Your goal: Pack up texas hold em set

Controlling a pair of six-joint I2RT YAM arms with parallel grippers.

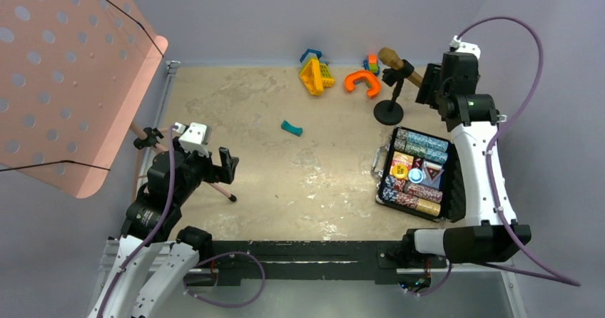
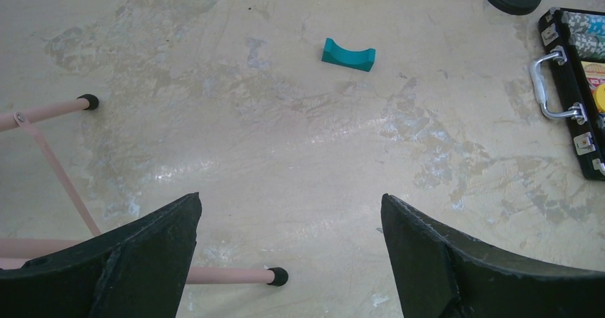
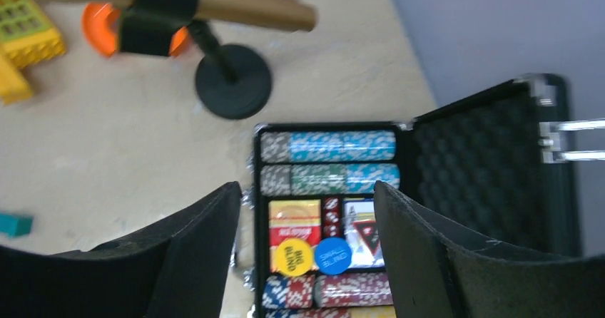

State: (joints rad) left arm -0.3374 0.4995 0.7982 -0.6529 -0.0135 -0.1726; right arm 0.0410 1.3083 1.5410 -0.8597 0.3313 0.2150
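Note:
The black case (image 1: pixel 454 190) of the texas hold em set lies open at the right of the table, its foam-lined lid (image 3: pixel 485 168) raised on the right. Inside lie chip rows (image 3: pixel 328 147), a red card deck (image 3: pixel 294 218), red dice (image 3: pixel 330 218), a yellow token (image 3: pixel 292 257), a blue token (image 3: pixel 333 255) and a triangular token (image 3: pixel 365 236). My right gripper (image 3: pixel 307 186) hovers open above the case's far end, holding nothing. Far to the left, my left gripper (image 2: pixel 290 197) is open and empty above the bare table, and the case's handle (image 2: pixel 546 83) shows at the right edge of its view.
A gold microphone (image 1: pixel 392 59) on a round black base (image 1: pixel 389 111) stands just beyond the case. Orange (image 1: pixel 362 83) and yellow (image 1: pixel 314 75) toys lie at the back. A teal curved piece (image 1: pixel 291 127) lies mid-table. A pink music stand (image 1: pixel 64 75) looms at left, its legs (image 2: pixel 64 182) by my left gripper.

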